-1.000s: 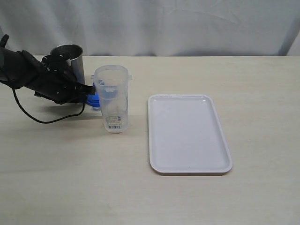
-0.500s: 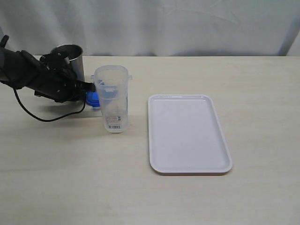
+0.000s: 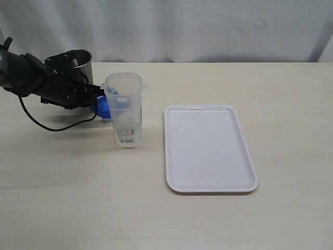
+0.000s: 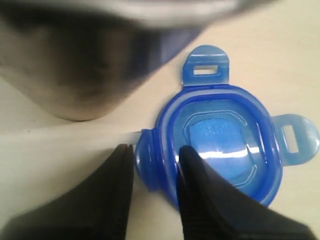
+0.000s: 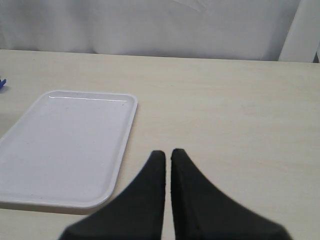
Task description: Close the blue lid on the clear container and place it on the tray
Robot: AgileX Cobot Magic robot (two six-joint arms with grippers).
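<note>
The left hand (image 3: 97, 98) reaches in low from the far left of the desk (image 3: 78, 198), its dark arm stretched out in front of a metal cup (image 3: 78, 60) that stands at the far-left edge. A black cable (image 3: 52, 128) droops from the arm onto the desk.

In the left wrist view, the two black fingers of the left hand (image 4: 156, 152) straddle the rim of the blue lid (image 4: 220, 140). One finger is on the outside by a snap flap and the other lies over the rim inside the lid, so the hand is closing on the lid by its edge. I cannot tell whether the lid is resting on the desk or raised just above it. Two more flaps stick out from its other sides.

From the room, the blue lid (image 3: 104, 108) sits just left of the clear container (image 3: 125, 112) and slightly behind it, between the container and the cup. The container stands upright with its mouth uncovered, and the barcode label near its base faces the near side.

The white tray (image 3: 208, 108) lies flat to the right of the container, a little apart from it, with its long sides running near to far.

The right hand (image 5: 165, 152) appears only in its own wrist view. Its fingers are pressed together on nothing, hovering above the desk off the tray's (image 5: 65, 150) right side. A white curtain (image 3: 208, 26) hangs behind the desk.
</note>
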